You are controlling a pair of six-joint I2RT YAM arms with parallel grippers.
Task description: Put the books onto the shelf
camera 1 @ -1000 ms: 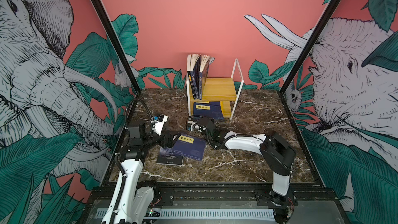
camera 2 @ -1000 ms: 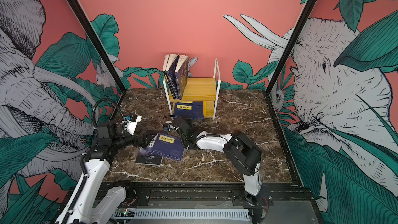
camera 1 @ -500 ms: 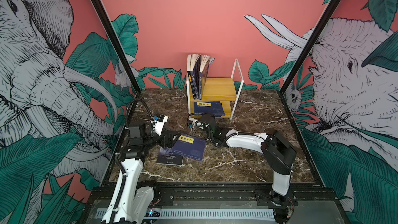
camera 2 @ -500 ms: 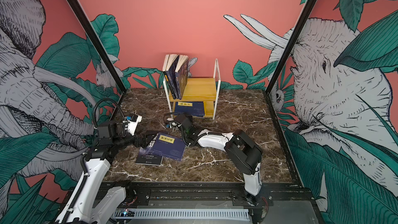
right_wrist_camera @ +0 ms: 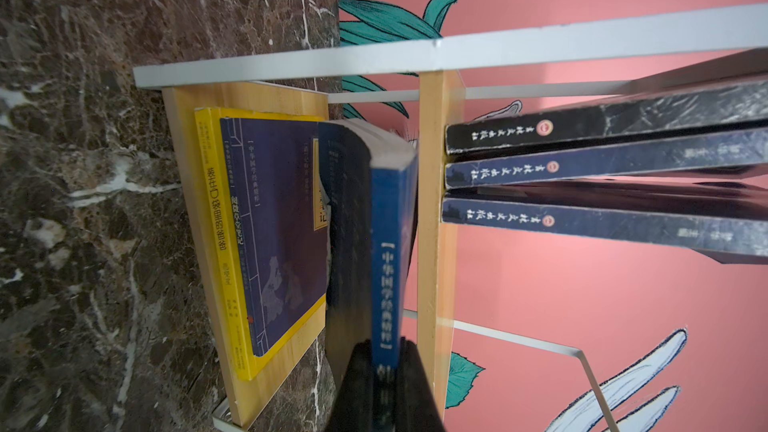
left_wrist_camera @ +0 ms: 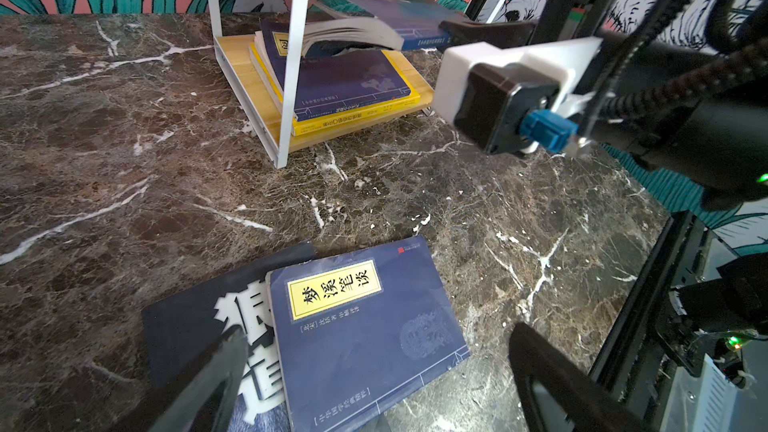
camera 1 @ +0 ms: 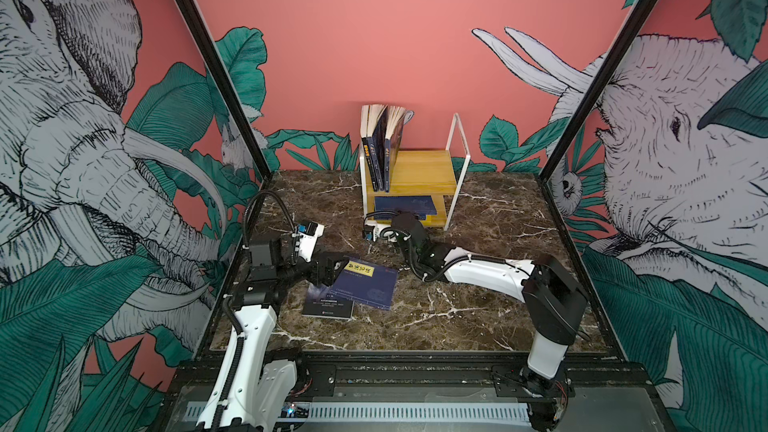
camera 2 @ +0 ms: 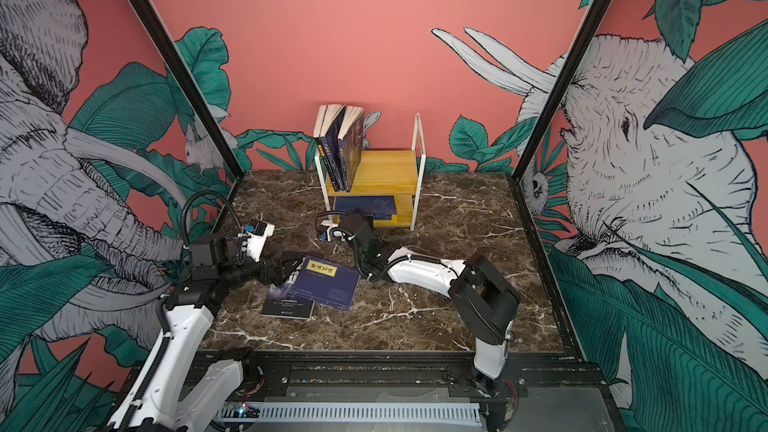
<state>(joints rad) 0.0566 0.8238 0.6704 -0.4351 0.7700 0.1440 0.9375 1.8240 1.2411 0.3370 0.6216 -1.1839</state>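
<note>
Your right end effector (right_wrist_camera: 388,351) was clenched on the spine of a navy book (right_wrist_camera: 390,243), which lay spine-outward, straight ahead, inside the lower tier of the shelf (right_wrist_camera: 436,201). Your left end effector (left_wrist_camera: 378,332) hung released.

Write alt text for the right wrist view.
The right claw grips a navy book by its spine, partway into the lower tier of the shelf, above another navy book lying on a yellow book. Three dark books stand on the upper board.
</note>
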